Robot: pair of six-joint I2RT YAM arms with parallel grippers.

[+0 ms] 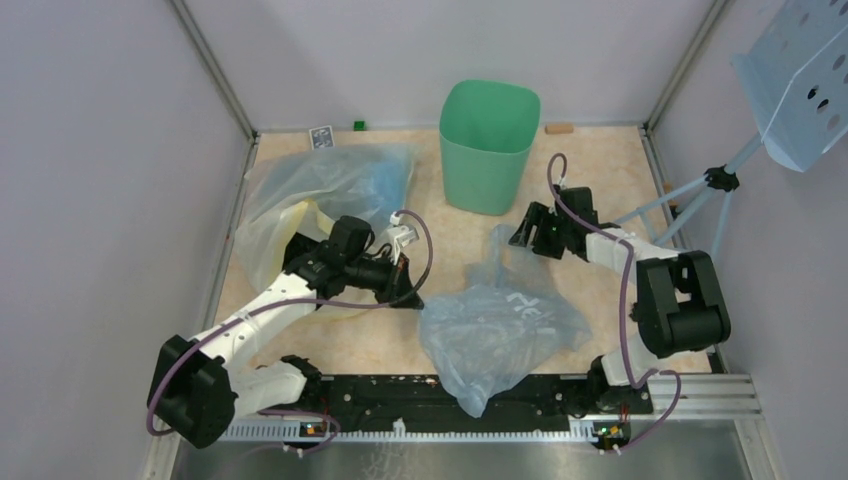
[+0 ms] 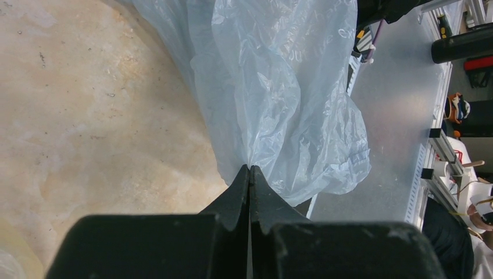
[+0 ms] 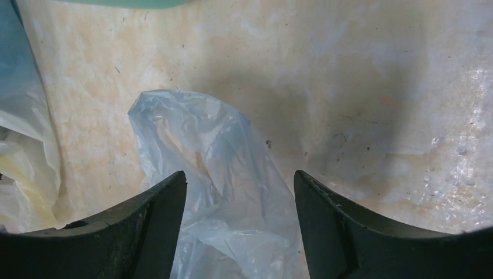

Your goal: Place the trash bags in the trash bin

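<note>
Centrally, a crumpled, translucent light-blue trash bag (image 1: 500,330) with faint white print is spread on the near half of the beige, marbled tabletop (image 1: 600,180). Its near tip is draped over the black rail (image 1: 400,395) to which the arm bases are bolted. A narrow, raised fold of it reaches toward the far side.

The mint-green trash bin (image 1: 488,145) is stood upright near the far edge of the tabletop, beyond the bag and apart from it. Its mouth is open, and nothing can be made out inside it.

The left gripper (image 1: 412,298) is positioned at the left edge of the trash bag. In the left wrist view its jaws are seen pressed together, with a gathered pinch of the blue film caught between their tips and the rest of the bag fanned out beyond them.

The right gripper (image 1: 520,235) is held low over the bag's far fold, just in front of the bin's right side. In the right wrist view its jaws are spread wide, with the puffed fold of plastic lying between and below them. No contact with the film can be confirmed.

At the far left, a bigger clear bag (image 1: 320,190) with a yellow tint is heaped, partly beneath the left arm. A small patterned card (image 1: 320,137) and a small green block (image 1: 358,125) are placed along the far edge.
</note>
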